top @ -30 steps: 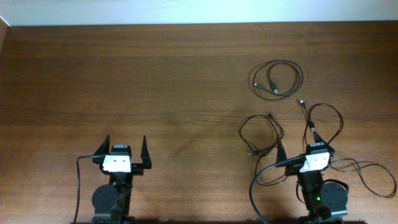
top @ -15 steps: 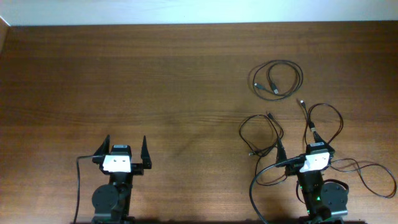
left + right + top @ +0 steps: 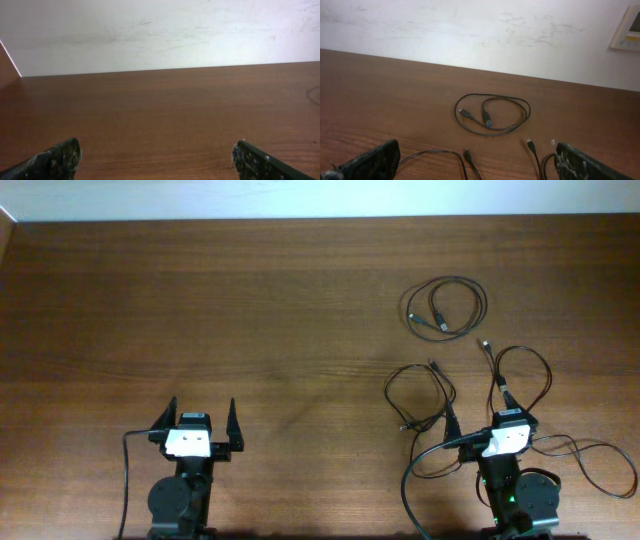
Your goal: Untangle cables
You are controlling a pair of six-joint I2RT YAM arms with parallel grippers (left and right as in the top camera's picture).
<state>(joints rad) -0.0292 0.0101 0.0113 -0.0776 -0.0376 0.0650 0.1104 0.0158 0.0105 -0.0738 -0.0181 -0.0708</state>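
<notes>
While the left pincer (image 3: 155,149) and right pincer (image 3: 477,149) are standing spread and empty, the looped cables (image 3: 437,372) beside the right one are probably asking for a single-strand pinch.

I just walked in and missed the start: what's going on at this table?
Nothing is being handled right now. Both arms sit at the near edge of the table, the left gripper and the right gripper open and empty. The cables all lie on the right side: one coiled cable farther out, and several looped cables crossing each other just in front of and around the right arm. The untangling has not visibly begun.
</notes>
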